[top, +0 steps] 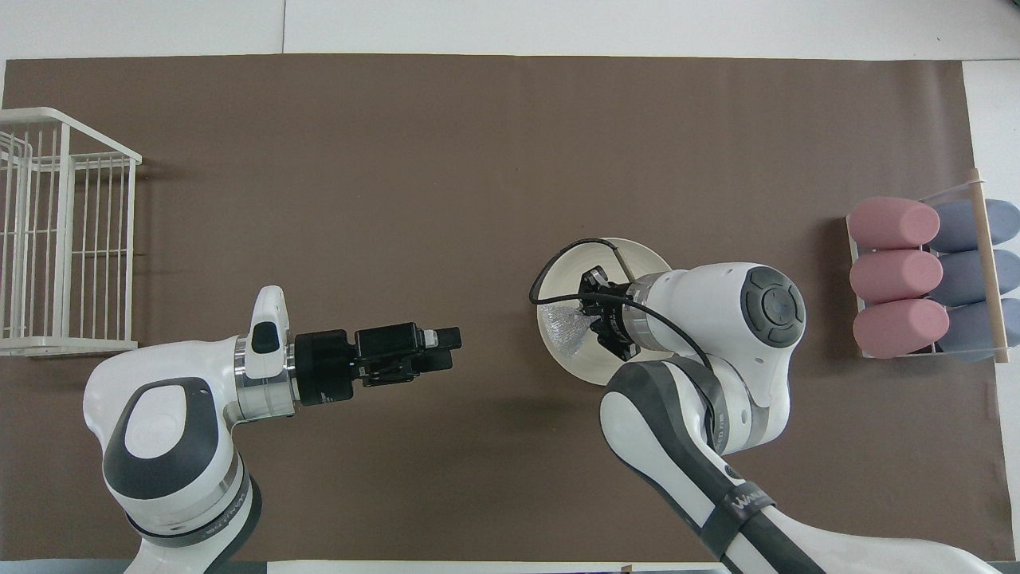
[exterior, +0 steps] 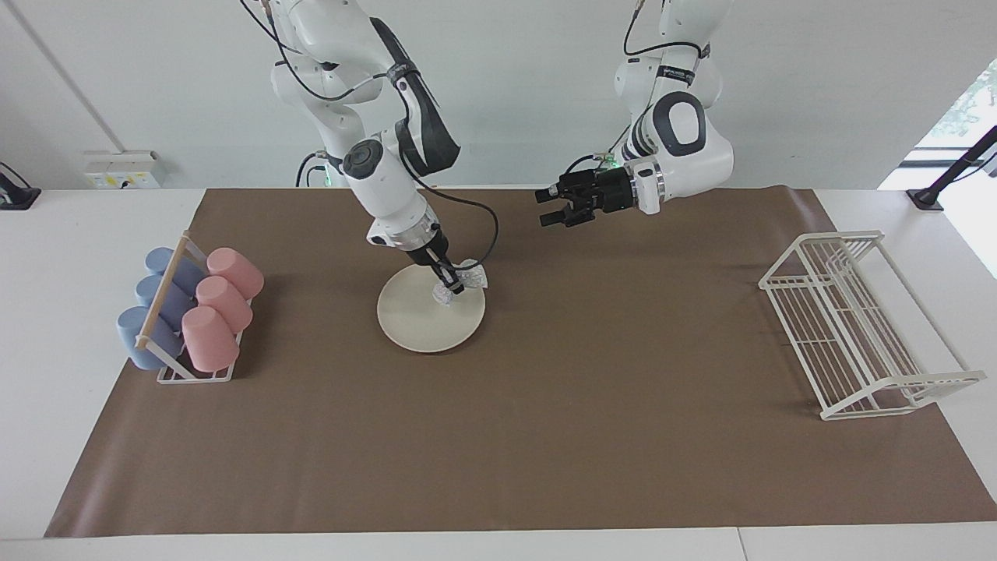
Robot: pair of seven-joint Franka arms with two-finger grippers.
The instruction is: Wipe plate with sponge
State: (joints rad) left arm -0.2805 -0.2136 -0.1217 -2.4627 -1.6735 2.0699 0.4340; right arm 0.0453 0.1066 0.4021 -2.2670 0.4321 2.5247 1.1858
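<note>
- one brown mat (exterior: 545,436) covers the table.
- a white wire rack (exterior: 857,327) sits at the left arm's end, a cup rack (exterior: 191,312) at the right arm's end.
- the plate (exterior: 420,327) lies on the mat.
- right gripper (exterior: 450,285) pinches the sponge (exterior: 467,280) over the plate.
- left gripper (exterior: 547,206) hangs over bare mat, fingers spread.

Table (exterior: 47,327) (brown mat (exterior: 545,436)): plate (exterior: 420,327), racks (exterior: 849,327).

Right gripper (exterior: 450,286) clamped — left gripper (exterior: 550,208) agape.
</note>
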